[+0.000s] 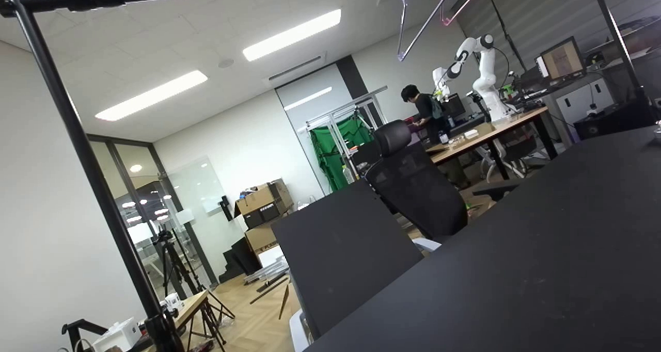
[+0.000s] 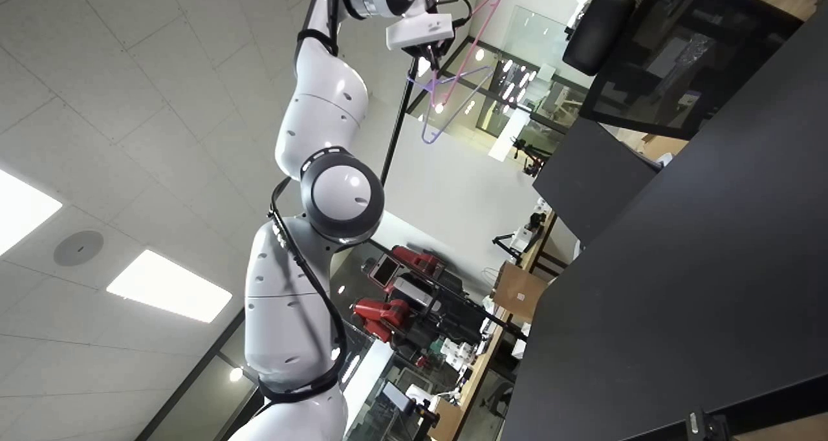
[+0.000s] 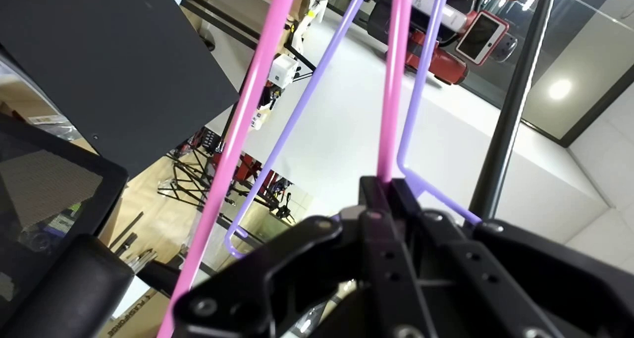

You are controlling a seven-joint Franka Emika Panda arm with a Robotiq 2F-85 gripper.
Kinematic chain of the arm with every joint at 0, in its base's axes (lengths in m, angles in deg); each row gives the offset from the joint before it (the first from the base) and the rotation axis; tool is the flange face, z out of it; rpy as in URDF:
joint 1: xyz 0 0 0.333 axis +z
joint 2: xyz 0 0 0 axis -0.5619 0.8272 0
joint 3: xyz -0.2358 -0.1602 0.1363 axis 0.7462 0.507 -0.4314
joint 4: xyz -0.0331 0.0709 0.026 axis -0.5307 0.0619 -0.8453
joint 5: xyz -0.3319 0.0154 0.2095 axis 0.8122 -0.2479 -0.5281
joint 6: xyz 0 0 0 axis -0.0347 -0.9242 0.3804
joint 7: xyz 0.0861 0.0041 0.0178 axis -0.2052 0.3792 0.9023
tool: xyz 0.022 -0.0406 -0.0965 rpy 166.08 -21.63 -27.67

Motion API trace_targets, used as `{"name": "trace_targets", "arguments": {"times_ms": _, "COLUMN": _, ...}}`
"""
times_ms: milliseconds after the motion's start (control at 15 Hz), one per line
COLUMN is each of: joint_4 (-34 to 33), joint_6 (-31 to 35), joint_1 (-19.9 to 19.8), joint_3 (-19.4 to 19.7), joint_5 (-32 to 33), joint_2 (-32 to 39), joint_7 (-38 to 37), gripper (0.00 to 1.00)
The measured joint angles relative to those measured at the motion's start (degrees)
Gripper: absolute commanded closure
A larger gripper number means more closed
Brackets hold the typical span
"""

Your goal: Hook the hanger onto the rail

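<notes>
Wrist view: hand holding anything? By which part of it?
The pink hanger, pinched at the tips of the hand; by which part is unclear.

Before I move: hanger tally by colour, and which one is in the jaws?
Pink hanger: 1, held in the jaws
Lilac hanger: 1, not gripped
Total: 2
</notes>
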Motion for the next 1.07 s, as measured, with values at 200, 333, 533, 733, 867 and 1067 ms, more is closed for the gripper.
{"name": "trace_targets", "arguments": {"times_ms": 200, "joint_4": -0.3, "joint_6": 0.6, "joint_1": 0.2, "joint_3": 0.0, "joint_5": -0.1, "joint_2": 0.6, "joint_7": -0.5, "gripper": 0.98}}
{"name": "trace_targets", "arguments": {"times_ms": 333, "joint_4": 0.1, "joint_6": 1.1, "joint_1": 0.2, "joint_3": 0.0, "joint_5": -0.5, "joint_2": 0.6, "joint_7": -0.5, "gripper": 0.98}}
{"name": "trace_targets", "arguments": {"times_ms": 533, "joint_4": -0.1, "joint_6": 1.8, "joint_1": 0.3, "joint_3": -0.4, "joint_5": -1.1, "joint_2": 0.8, "joint_7": 0.0, "gripper": 0.98}}
{"name": "trace_targets", "arguments": {"times_ms": 733, "joint_4": 0.0, "joint_6": 3.1, "joint_1": 0.4, "joint_3": -1.0, "joint_5": -1.8, "joint_2": 0.6, "joint_7": 2.3, "gripper": 0.98}}
{"name": "trace_targets", "arguments": {"times_ms": 867, "joint_4": 0.0, "joint_6": 3.9, "joint_1": 0.6, "joint_3": -1.2, "joint_5": -1.8, "joint_2": 0.4, "joint_7": 3.0, "gripper": 0.98}}
{"name": "trace_targets", "arguments": {"times_ms": 1067, "joint_4": 0.2, "joint_6": 5.2, "joint_1": 1.1, "joint_3": -1.4, "joint_5": -1.8, "joint_2": 0.4, "joint_7": 3.1, "gripper": 0.98}}
